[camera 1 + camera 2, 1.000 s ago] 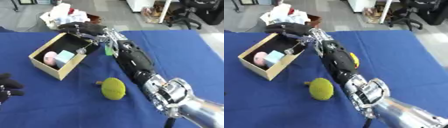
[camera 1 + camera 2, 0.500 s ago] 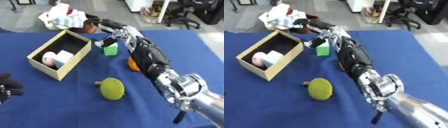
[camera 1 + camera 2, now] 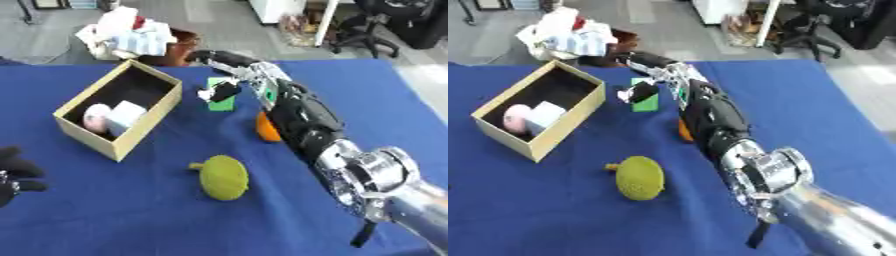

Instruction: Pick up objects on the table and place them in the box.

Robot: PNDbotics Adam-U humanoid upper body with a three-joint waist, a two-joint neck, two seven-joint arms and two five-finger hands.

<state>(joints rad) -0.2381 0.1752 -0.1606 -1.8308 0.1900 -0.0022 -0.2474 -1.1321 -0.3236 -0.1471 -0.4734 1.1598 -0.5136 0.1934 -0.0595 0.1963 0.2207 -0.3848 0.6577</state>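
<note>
My right hand (image 3: 229, 71) reaches far across the blue table (image 3: 105, 200), its fingers stretched out straight and relaxed above a green block (image 3: 220, 99), with the thumb hanging down in front of the block's upper edge; I hold nothing, and I cannot tell whether the thumb touches the block or only hovers over it. The green block stands on the cloth just to the right of the cardboard box (image 3: 150, 122), apart from its wall. The box sits askew on the left half of the table, open at the top, and inside it, toward its near end, lie a pink rounded object (image 3: 94, 115) and a pale bluish-white block (image 3: 125, 113) side by side and touching. An orange object (image 3: 265, 130) lies on the cloth right beside my right forearm, partly hidden behind it. Nearer to me, in the middle of the table, rests a yellow-green bumpy fruit (image 3: 222, 177) with a short stem pointing left, well apart from the box and the block. My left hand (image 3: 12, 172) shows only at the lower left edge of the left eye view, dark fingers relaxed and spread, empty. Beyond the far edge of the table sits a heap of white and light-blue cloth (image 3: 566, 36).
</note>
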